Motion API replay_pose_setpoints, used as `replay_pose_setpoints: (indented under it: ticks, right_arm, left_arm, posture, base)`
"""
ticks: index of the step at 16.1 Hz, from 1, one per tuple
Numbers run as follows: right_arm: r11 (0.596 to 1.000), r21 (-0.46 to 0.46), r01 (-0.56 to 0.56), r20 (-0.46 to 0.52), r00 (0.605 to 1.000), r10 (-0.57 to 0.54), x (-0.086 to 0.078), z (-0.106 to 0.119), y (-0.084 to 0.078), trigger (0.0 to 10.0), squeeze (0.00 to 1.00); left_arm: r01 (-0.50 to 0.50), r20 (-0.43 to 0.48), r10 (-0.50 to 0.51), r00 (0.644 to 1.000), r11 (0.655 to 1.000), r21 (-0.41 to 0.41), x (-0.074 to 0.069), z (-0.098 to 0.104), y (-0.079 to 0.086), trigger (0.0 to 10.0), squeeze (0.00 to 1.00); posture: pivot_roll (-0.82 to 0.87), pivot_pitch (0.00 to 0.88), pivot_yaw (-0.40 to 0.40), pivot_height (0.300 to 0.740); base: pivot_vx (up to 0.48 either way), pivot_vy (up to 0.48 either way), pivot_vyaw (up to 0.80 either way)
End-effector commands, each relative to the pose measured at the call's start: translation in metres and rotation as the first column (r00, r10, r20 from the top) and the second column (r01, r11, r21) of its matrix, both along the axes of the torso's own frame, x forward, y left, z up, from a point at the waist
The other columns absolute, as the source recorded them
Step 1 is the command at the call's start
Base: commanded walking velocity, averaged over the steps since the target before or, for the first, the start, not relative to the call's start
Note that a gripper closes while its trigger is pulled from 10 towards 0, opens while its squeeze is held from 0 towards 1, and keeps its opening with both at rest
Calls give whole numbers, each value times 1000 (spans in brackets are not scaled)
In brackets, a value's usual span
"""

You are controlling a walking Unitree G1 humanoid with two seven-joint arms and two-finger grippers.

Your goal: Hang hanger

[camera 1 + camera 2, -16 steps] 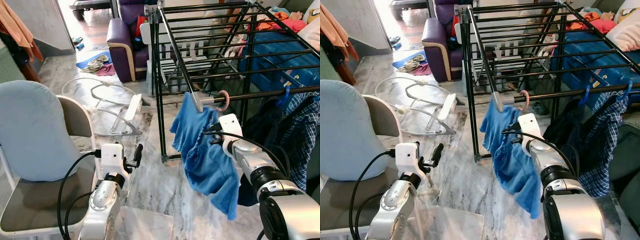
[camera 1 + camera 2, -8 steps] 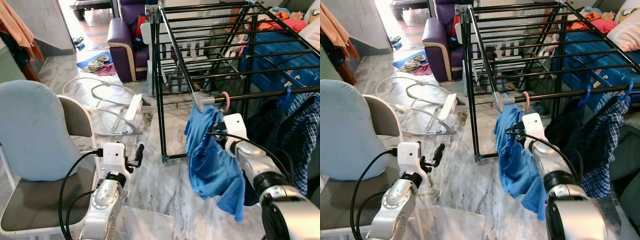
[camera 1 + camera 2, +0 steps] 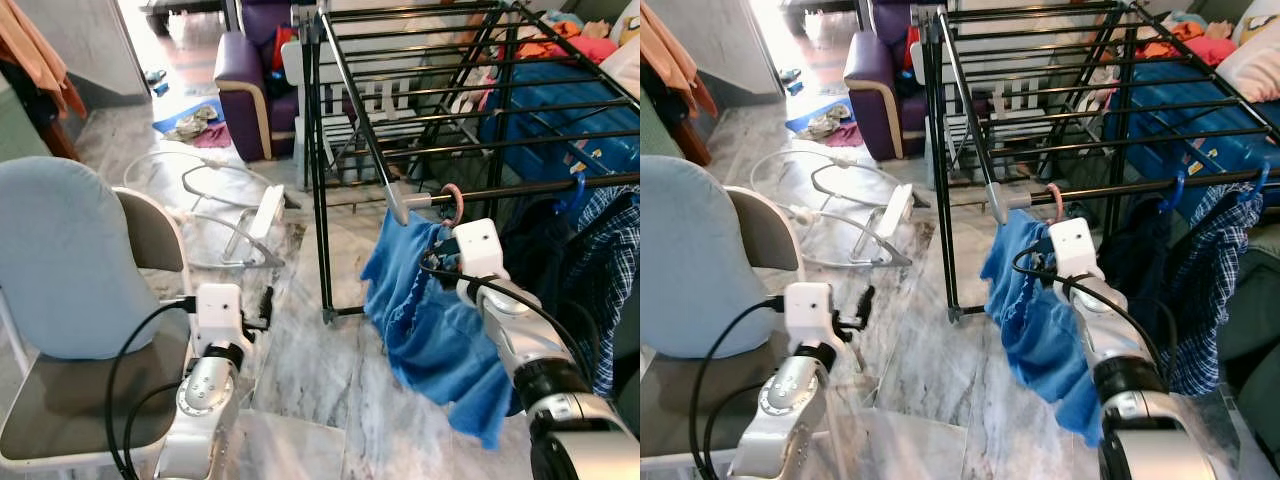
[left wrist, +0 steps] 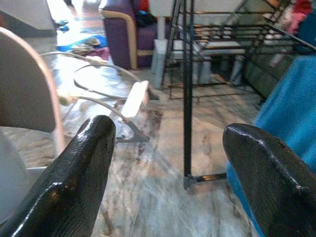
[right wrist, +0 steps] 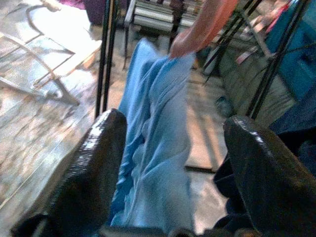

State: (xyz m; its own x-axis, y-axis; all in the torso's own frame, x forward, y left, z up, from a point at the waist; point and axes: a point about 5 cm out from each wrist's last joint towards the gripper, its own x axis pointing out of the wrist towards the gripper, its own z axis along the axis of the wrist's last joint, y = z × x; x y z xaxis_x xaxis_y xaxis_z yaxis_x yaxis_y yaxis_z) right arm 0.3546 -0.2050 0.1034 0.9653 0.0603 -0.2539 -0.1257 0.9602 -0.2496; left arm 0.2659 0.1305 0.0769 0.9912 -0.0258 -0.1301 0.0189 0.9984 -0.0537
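A pink hanger (image 3: 452, 203) hooks over the front rail (image 3: 540, 187) of the black drying rack (image 3: 400, 90), close to the rail's grey corner joint. A blue garment (image 3: 430, 330) hangs from it. My right gripper (image 3: 432, 262) is just below the hook, pressed into the cloth. The right wrist view has its fingers (image 5: 94, 168) spread open, with the blue garment (image 5: 153, 123) and the pink hanger (image 5: 202, 24) ahead of them. My left gripper (image 3: 265, 305) hangs low beside the chair, open with nothing in it (image 4: 168, 173).
A chair with a light blue cushion (image 3: 60, 260) stands at my left. A white tubular frame (image 3: 230, 210) lies on the marble floor. A purple armchair (image 3: 245, 80) sits behind it. A plaid shirt (image 3: 610, 260) hangs on the rail to the right.
My right gripper has shifted a little to the right under the hook, and the blue garment has swung right with it. The left arm has barely moved.
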Motion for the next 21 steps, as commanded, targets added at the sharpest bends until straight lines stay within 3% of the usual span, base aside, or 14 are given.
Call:
replay_pose_setpoints:
  ticks: [1,5,9,13,14,16,18,19,21]
  right_arm:
    - [1000,-4,2,58,998,-2,-2,9,-1,10000,1000]
    - [1000,-17,7,129,992,-5,-25,18,-7,10000,1000]
    - [1000,-24,-11,135,991,14,-42,13,-8,10000,1000]
    - [999,-16,-45,113,993,46,-54,9,3,10000,1000]
    - [998,-15,-55,107,993,56,-55,8,6,10000,769]
    - [998,-14,-60,108,992,61,-55,9,8,10000,125]
    - [998,-14,-62,105,992,64,-54,10,9,10000,90]
    - [998,-15,-64,103,993,66,-53,12,9,10000,0]
    - [998,-15,-68,98,993,70,-53,12,10,10000,0]
  left_arm:
    - [-29,17,29,999,1000,0,1,7,4,10000,0]
    - [-54,7,54,999,998,17,-3,9,8,10000,0]
    - [-75,11,74,997,996,42,0,12,8,10000,0]
    - [-72,1,73,997,996,61,1,12,6,10000,0]
    - [-72,2,72,997,995,63,2,12,6,10000,0]
    - [-73,-1,74,997,995,62,2,12,5,10000,0]
    - [-77,-5,77,997,995,59,3,12,4,10000,0]
    - [-78,-4,78,997,995,59,3,12,4,10000,0]
    - [-83,0,83,997,995,64,3,13,4,10000,0]
  posture:
    - [-108,44,26,740]
    - [-110,55,30,740]
    - [-113,55,34,740]
    - [-113,52,30,740]
    - [-110,47,29,740]
    - [-109,46,27,740]
    - [-110,44,25,740]
    - [-111,46,22,740]
    - [-112,47,21,740]
  base:
    - [0,0,0]
    - [0,0,0]
    - [0,0,0]
    - [0,0,0]
    - [0,0,0]
    - [0,0,0]
    - [-127,0,0]
    - [-259,0,0]
    - [-259,0,0]
